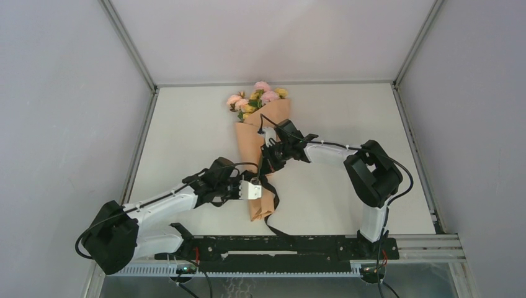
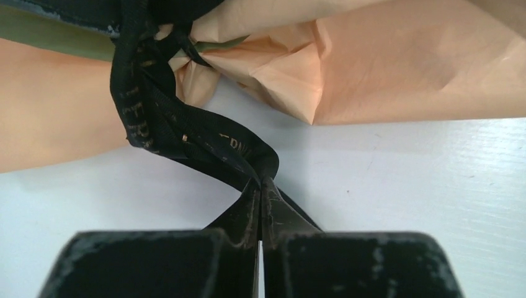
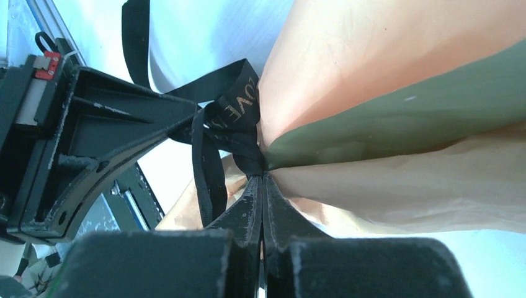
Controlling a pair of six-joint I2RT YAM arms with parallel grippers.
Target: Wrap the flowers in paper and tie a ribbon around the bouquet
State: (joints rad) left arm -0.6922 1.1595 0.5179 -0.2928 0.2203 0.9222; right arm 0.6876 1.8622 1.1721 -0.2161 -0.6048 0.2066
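Note:
The bouquet (image 1: pixel 257 139) lies on the white table as a peach paper cone, with the pink and yellow flowers (image 1: pixel 257 98) at its far, wide end. The black ribbon (image 2: pixel 186 133) with gold lettering loops round the paper (image 2: pixel 403 68) near the narrow end. My left gripper (image 2: pixel 261 181) is shut on one strand of it, just off the cone's left side (image 1: pixel 262 189). My right gripper (image 3: pixel 262 177) is shut on the ribbon (image 3: pixel 232 108) right at the wrap, against the paper's green strip (image 3: pixel 403 118). In the top view the right gripper (image 1: pixel 268 164) sits over the cone's middle.
A loose ribbon tail (image 1: pixel 277 226) trails toward the black base rail (image 1: pixel 279 248) at the near edge. Metal frame posts (image 1: pixel 139 133) and grey walls bound the table left, right and back. The left gripper's body (image 3: pixel 93 143) sits close beside the right fingers.

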